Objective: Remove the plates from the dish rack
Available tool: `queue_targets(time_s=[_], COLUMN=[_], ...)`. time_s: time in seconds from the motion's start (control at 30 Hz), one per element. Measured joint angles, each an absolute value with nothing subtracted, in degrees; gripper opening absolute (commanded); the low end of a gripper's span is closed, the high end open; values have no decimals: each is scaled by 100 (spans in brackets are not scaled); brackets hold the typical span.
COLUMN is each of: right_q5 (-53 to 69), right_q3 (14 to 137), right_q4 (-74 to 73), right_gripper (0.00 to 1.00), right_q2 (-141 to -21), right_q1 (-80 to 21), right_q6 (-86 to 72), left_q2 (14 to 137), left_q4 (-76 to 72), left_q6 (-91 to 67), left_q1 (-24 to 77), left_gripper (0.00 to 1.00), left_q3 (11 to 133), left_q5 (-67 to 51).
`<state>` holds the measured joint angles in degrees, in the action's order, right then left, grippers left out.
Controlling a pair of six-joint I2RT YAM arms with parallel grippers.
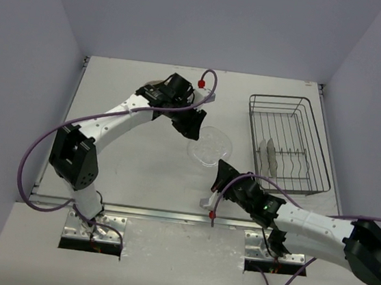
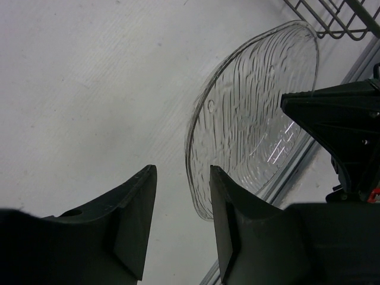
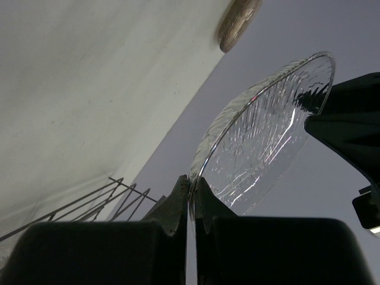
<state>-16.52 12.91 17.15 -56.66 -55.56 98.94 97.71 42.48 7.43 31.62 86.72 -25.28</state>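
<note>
Two arms meet over the middle of the table (image 1: 139,171) as I run the rig from afar. From the lower left of the overhead view the left arm reaches up and across, and the left gripper (image 2: 181,172) points at one rim of a clear plate (image 1: 211,146). Its fingers stand partly apart with the plate's rim and bare table showing between them. The plate's rim lies just beside one finger, and I cannot tell whether it touches. Just right of centre, the ribbed, see-through plate is held tilted over the table, outside the rack and to its left. The right gripper (image 3: 191,184), reaching in from the lower right, is clamped tight on the plate's edge, with the rim pinched between its two fingers. At the upper right of the overhead frame sits the dish rack (image 1: 281,98), where pale plates (image 1: 270,158) stand on edge among the tines at its near end.
</note>
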Motion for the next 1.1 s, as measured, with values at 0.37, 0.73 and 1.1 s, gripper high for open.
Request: queue_targets(time_s=[0.37,0.73,1.1], right_q5=[-1675,-1849,-2171], right_q3=[1351,1375,2021], right_q4=[1786,1735,712], right_gripper=[0,75,99], right_q2=[-5708,-5704,-5434], right_q1=[-5652,-5805,-5773], right_q6=[9895,9782,8451], left_q2=[9844,9878,9970], left_q4=[4310,4273,4285], left_q6=[765,695,369], left_q1=[3166,3183,1254], left_gripper=[30,0,0], left_q3=[8672,8672,8917], left_q5=[-2334,-2414,-3089])
